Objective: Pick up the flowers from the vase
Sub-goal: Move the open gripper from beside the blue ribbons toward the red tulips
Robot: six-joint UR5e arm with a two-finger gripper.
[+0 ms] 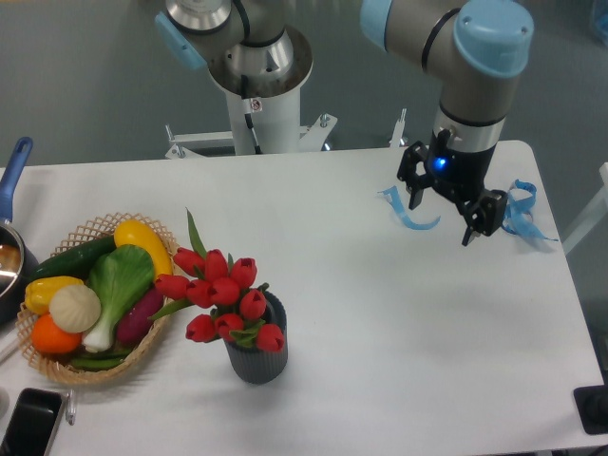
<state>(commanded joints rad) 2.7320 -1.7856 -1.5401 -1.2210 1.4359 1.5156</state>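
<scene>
The flowers [220, 294] — a bunch of red tulip buds with green leaves — stand in the vase [256, 354], spilling out wider than its mouth and leaning toward the left, one long leaf pointing up and back. The vase is a small dark grey ribbed cylinder — upright on the white counter [399, 323], near its front edge, left of centre.

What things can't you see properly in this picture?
- Stems of the flowers: hidden inside the vase, camera view.
- Pan: cut off by the left edge.
- Black phone-like thing: cut off by the bottom edge.
- Basket floor: covered by the vegetables.
</scene>
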